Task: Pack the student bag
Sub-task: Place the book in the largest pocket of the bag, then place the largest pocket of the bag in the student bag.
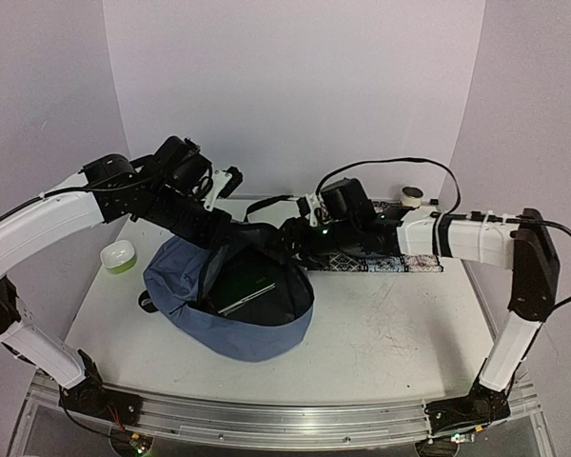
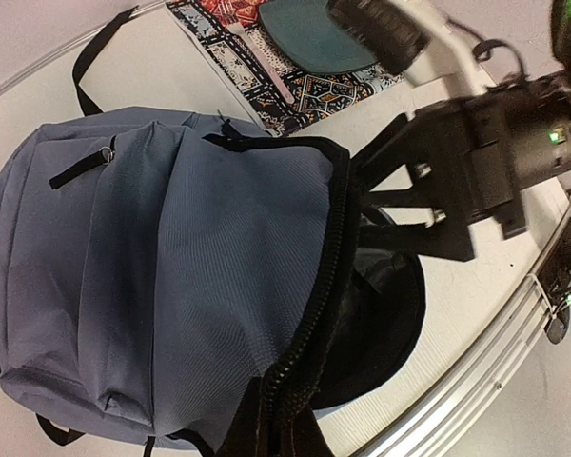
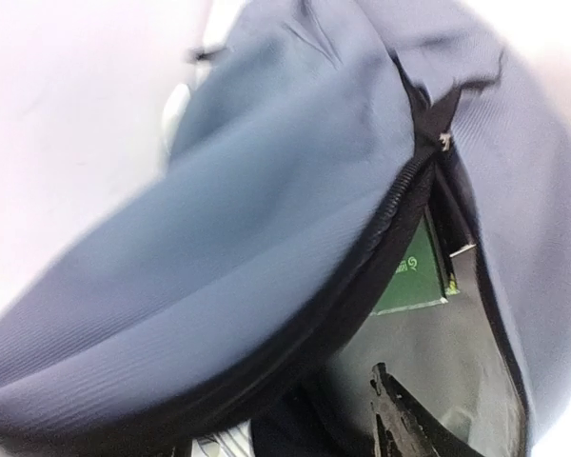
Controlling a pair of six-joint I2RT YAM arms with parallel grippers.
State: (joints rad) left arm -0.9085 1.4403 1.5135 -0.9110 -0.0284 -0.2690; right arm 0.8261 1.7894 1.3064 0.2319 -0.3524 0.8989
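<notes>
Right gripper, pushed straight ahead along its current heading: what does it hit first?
The right gripper points into the open mouth of the student bag. It would probably meet the inner lining first, or the green-covered flat item beyond it; depth is unclear.

Plain pale lilac-white walls (image 1: 295, 86) close in a white table (image 1: 400, 324) on three sides; a metal rail (image 1: 285, 415) runs along its near edge; lighting is soft and even

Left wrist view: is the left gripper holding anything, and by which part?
Left gripper pinches the student bag by the zipper edge of its opening.
</notes>
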